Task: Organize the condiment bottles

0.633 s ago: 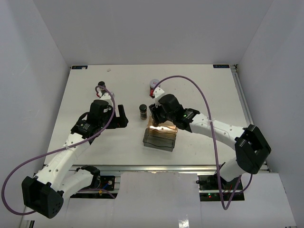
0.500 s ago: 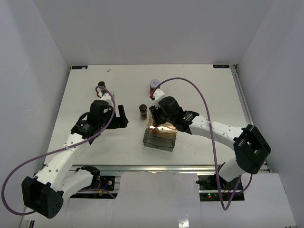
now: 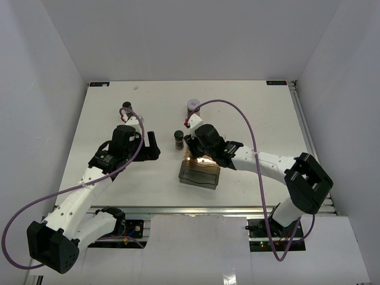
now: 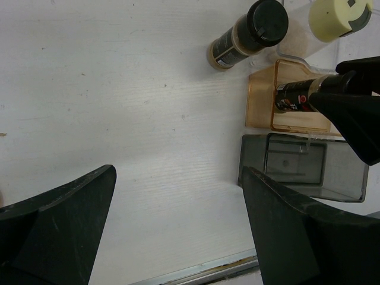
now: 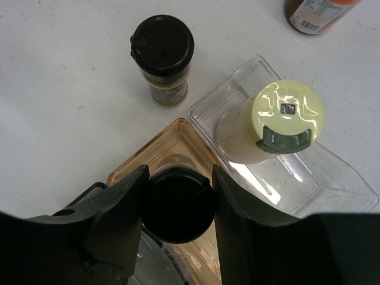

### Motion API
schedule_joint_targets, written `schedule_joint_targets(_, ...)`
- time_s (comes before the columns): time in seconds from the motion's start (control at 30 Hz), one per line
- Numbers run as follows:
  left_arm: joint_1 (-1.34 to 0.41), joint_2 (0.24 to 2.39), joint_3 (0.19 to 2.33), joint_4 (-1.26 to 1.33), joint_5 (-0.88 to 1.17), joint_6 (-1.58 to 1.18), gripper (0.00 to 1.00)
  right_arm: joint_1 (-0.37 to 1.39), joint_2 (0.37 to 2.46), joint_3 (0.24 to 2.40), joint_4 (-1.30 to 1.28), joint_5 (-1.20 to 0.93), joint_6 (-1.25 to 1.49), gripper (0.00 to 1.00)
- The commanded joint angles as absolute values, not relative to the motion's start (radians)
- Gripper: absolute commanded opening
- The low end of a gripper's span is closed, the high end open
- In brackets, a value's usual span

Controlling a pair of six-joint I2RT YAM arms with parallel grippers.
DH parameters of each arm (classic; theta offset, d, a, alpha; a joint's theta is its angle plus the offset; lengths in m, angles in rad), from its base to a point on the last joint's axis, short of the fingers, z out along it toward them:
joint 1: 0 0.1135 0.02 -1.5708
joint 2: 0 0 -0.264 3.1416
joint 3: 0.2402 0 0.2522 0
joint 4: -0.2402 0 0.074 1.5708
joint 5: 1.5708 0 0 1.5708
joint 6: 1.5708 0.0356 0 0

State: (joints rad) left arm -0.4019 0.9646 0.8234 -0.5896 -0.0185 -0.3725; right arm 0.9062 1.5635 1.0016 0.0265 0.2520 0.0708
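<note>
My right gripper [image 5: 178, 173] is shut on a black-capped bottle [image 5: 178, 208] and holds it upright inside the amber bin [image 5: 184, 133]. I cannot tell whether the bottle touches the bin's floor. It also shows in the left wrist view [image 4: 294, 95]. A yellow-green-capped bottle [image 5: 288, 116] stands in the clear bin [image 5: 332, 172] beside it. Another black-capped bottle [image 5: 162, 50] stands on the table just beyond the bins [image 3: 178, 138]. A pink-capped bottle [image 3: 193, 104] stands farther back. My left gripper [image 4: 178, 225] is open and empty over bare table, left of the bins.
A smoky bin [image 3: 199, 175] sits empty in front of the amber bin, also in the left wrist view [image 4: 303, 169]. A small dark jar [image 3: 126, 107] stands at the far left behind the left arm. The table's front rail [image 4: 196, 273] is near the left gripper.
My right gripper has shifted slightly left with the black-capped bottle, over the amber bin. The left arm has not moved.
</note>
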Motion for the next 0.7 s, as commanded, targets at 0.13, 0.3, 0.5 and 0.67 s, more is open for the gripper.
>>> schedule_joint_targets(0.13, -0.397, 0.933, 0.811, -0.567, -0.017, -0.36, 0.98, 0.925, 1.593, 0.997, 0.1, 0.294, 0.078, 0.4)
schedule_joint_targets(0.3, -0.397, 0.924, 0.81, -0.565, -0.015, -0.365, 0.98, 0.926, 1.602, 1.001, 0.092, 0.306, 0.081, 0.48)
schedule_joint_targets(0.5, -0.397, 0.923, 0.81, -0.564, -0.014, -0.364, 0.98, 0.928, 1.601, 1.009, 0.082, 0.313, 0.082, 0.59)
schedule_joint_targets(0.67, -0.397, 0.925, 0.81, -0.565, -0.014, -0.364, 0.98, 0.929, 1.596, 1.033, 0.047, 0.323, 0.078, 0.67)
